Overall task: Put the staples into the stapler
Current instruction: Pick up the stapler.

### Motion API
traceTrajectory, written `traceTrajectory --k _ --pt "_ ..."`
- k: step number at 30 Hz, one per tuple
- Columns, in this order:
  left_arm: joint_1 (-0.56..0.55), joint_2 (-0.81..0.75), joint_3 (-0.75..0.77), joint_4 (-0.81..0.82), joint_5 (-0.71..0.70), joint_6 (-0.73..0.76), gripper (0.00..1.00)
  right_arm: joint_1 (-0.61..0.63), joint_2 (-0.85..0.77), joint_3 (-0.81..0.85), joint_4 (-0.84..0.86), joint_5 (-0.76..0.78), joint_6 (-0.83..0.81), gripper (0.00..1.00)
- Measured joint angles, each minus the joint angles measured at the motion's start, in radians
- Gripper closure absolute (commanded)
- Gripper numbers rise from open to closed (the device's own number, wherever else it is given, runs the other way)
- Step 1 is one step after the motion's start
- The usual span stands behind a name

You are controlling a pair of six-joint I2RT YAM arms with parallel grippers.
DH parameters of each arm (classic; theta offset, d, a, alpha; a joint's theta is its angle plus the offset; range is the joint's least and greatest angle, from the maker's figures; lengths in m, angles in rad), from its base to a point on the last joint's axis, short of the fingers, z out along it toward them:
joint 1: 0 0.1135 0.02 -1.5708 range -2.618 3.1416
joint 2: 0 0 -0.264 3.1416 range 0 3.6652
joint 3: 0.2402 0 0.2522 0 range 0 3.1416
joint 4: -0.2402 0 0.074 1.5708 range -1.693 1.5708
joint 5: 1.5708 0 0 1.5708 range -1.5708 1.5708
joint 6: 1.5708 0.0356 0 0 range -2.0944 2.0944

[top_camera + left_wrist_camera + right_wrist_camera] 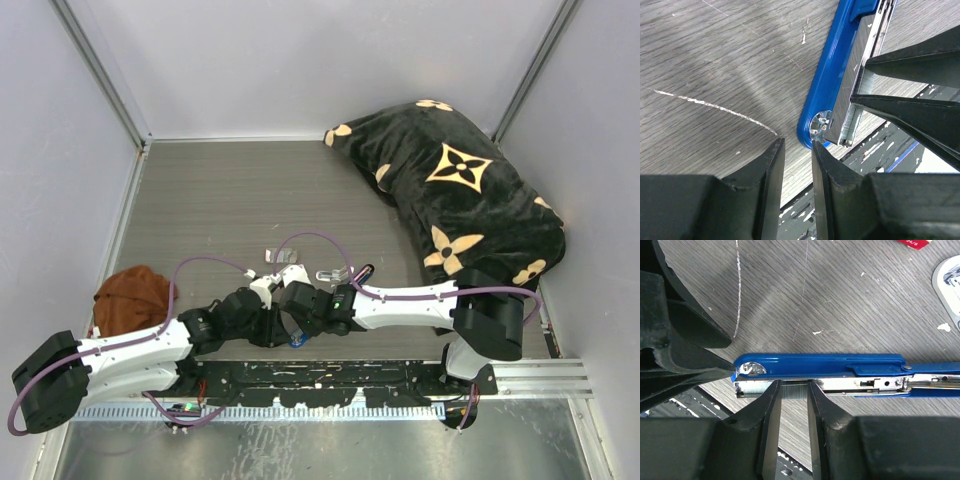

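While the grey bench [220, 200] carries it near the middle of its near edge, the blue stapler [830, 361] lies open, silver channel exposed. Right pincer [794, 385] pinches the staples [866, 82] right at that channel. Left pincer [797, 143], narrowly parted and empty, has one tip against the stapler's rounded end.

Likely a lab, white-walled grey table [220, 190]

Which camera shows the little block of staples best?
The right wrist view: the staples sit centred between its fingers, at the stapler's open channel. The left wrist view catches only a sliver between those fingers; from the top, the arms hide them.
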State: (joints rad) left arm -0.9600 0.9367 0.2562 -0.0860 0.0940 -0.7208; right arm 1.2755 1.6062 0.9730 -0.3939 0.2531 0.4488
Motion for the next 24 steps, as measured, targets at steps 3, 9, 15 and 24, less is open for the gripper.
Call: traceTrajectory --k 3,9,15,24 --pt "0.000 0.000 0.000 0.000 0.000 0.001 0.71 0.000 -0.001 0.004 -0.002 0.001 -0.003 0.82" --pt "0.000 0.000 0.000 0.000 0.000 0.003 0.71 0.000 -0.007 0.023 -0.016 0.016 -0.010 0.82" --pt "0.000 0.000 0.002 0.000 0.001 0.003 0.71 -0.010 -0.018 0.022 -0.030 0.026 -0.023 0.82" --pt "0.000 0.007 0.004 0.000 0.001 0.003 0.71 -0.016 -0.020 0.022 -0.019 0.020 -0.025 0.82"
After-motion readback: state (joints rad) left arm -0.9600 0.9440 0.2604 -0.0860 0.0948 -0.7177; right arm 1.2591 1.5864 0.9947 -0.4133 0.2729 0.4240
